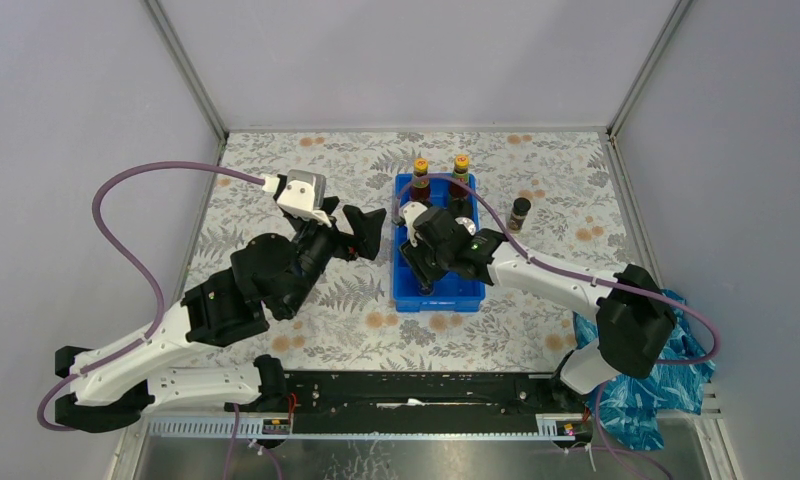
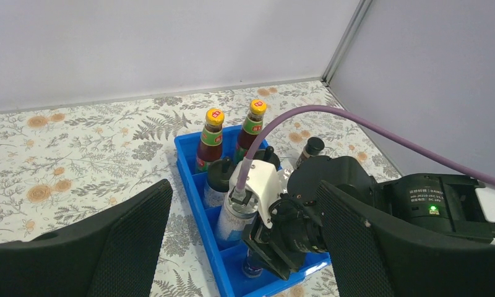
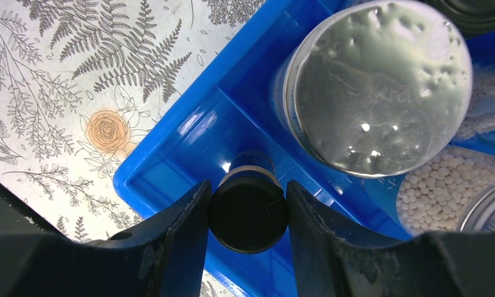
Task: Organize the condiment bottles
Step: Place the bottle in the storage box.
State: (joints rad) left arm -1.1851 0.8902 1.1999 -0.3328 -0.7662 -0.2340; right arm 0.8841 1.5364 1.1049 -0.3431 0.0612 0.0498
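The blue tray (image 1: pixel 401 300) stands mid-table. Two dark red bottles with yellow-orange caps (image 1: pixel 420 180) (image 2: pixel 211 139) fill its far end. In front of them come clear bottles with black domed caps (image 2: pixel 220 176), then silver-lidded blue-labelled jars (image 2: pixel 236 219) (image 3: pixel 381 86). My right gripper (image 1: pixel 421 268) (image 3: pixel 247 185) reaches down into the tray's near left compartment. It is shut on a short dark black-capped jar (image 3: pixel 248 213) (image 2: pixel 254 265) by its cap. A second short dark jar (image 1: pixel 519 212) (image 2: pixel 311 148) stands on the table right of the tray. My left gripper (image 1: pixel 371 230) (image 2: pixel 243 185) is open and empty, left of the tray.
A blue patterned cloth (image 1: pixel 641 385) lies at the table's right front corner. Grey walls close the table at the back and both sides. A purple cable (image 2: pixel 356 120) arcs over the tray from the right arm.
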